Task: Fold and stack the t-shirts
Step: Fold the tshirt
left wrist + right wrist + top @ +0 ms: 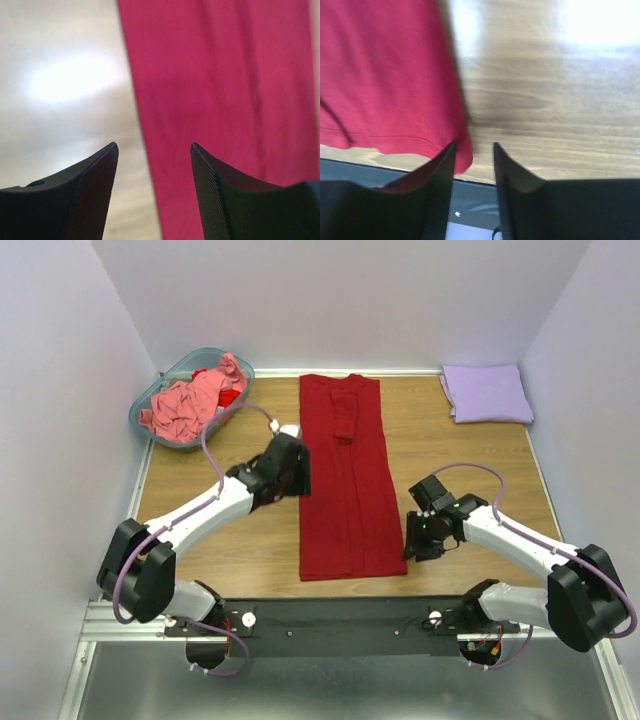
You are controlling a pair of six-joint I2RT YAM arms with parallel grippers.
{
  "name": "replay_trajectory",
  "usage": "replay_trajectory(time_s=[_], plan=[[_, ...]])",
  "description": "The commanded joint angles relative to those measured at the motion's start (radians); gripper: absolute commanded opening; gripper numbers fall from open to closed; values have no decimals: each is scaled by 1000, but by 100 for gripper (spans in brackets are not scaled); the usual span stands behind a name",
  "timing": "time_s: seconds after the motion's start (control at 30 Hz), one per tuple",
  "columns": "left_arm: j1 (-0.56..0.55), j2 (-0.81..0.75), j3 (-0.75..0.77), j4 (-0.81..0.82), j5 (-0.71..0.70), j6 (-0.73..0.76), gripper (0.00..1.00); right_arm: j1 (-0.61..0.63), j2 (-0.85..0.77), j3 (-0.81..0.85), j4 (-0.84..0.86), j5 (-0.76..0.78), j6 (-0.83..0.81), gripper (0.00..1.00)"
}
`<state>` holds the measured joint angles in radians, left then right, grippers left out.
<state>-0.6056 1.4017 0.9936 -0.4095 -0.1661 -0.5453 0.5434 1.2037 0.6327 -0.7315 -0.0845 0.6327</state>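
The dark red t-shirt (343, 475) lies flat as a long narrow strip down the middle of the table. My left gripper (299, 477) hovers at its left edge; in the left wrist view the gripper (154, 147) is open, the jaws straddling the edge of the red cloth (220, 90). My right gripper (414, 543) is by the strip's near right corner. In the right wrist view it (474, 146) is open, with the red corner (463, 159) against the left finger. The lavender t-shirt (487, 392) lies folded at the back right. The salmon-pink t-shirt (188, 406) is bunched in the basket.
The teal plastic basket (150, 424) stands at the back left with a bit of bright red cloth (230, 396) beside the pink shirt. White walls close the table on three sides. A black rail (340, 618) runs along the near edge.
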Motion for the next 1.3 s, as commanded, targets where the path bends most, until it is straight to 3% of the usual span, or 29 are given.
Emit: replay_trajectory(time_s=[0.0, 0.33, 0.67, 1.27], plan=[[-66, -74, -142, -64, -3, -122, 66, 4, 2, -41, -45, -44, 28, 39], [-166, -196, -268, -123, 22, -228, 66, 4, -10, -28, -26, -67, 38, 34], [-184, -211, -283, -172, 74, -234, 66, 4, 26, -74, 17, -101, 42, 34], [-256, -184, -294, -207, 129, -257, 66, 61, 17, -57, -2, -14, 94, 33]])
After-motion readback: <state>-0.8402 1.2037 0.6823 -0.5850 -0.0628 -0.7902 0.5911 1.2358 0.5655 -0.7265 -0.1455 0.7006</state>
